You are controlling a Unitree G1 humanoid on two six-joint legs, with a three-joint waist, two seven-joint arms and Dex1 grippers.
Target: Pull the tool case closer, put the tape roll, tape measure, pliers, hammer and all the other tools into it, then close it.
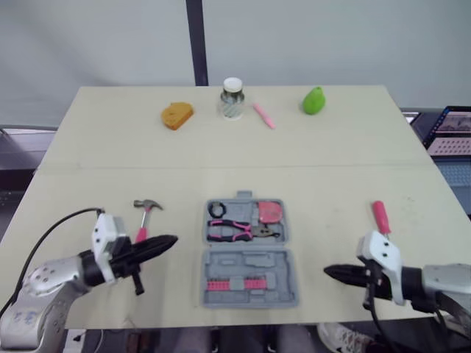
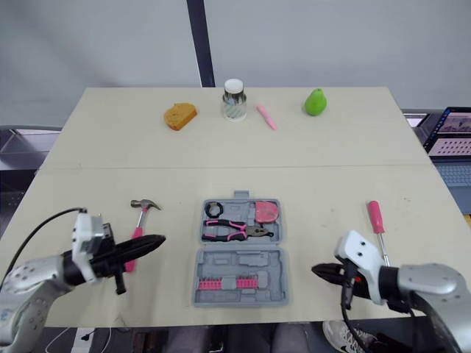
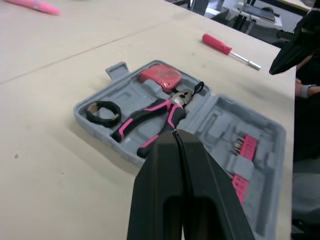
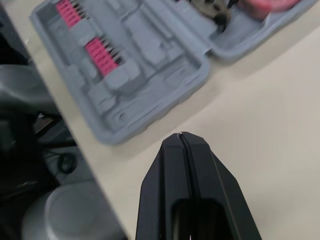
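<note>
a pale beige table (image 1: 110,147) fills the scene. at the near left, the left gripper (image 1: 174,240) hangs low over it, its two black fingers pressed together and empty, pointing toward the middle. beside it lies a small hammer (image 1: 146,213) with a metal head and a pink handle; the handle's near end passes behind the fingers, and i cannot tell whether they touch. in the near middle a grey plastic tool case (image 1: 250,265) lies unfolded flat. its far half holds a black tape roll (image 1: 217,209), pink-handled pliers (image 1: 234,232) and a pink tape measure (image 1: 270,212); its near half holds a row of pink bits (image 1: 235,284). right of the case, the right gripper (image 1: 328,273) points toward it, fingers closed tight on nothing. beyond that gripper lies a pink-handled screwdriver (image 1: 380,216). along the far edge sit an orange-brown wedge-shaped block (image 1: 177,115), a glass jar with a white lid (image 1: 232,99), a pink pen (image 1: 263,115) and a green pear (image 1: 313,101).
</note>
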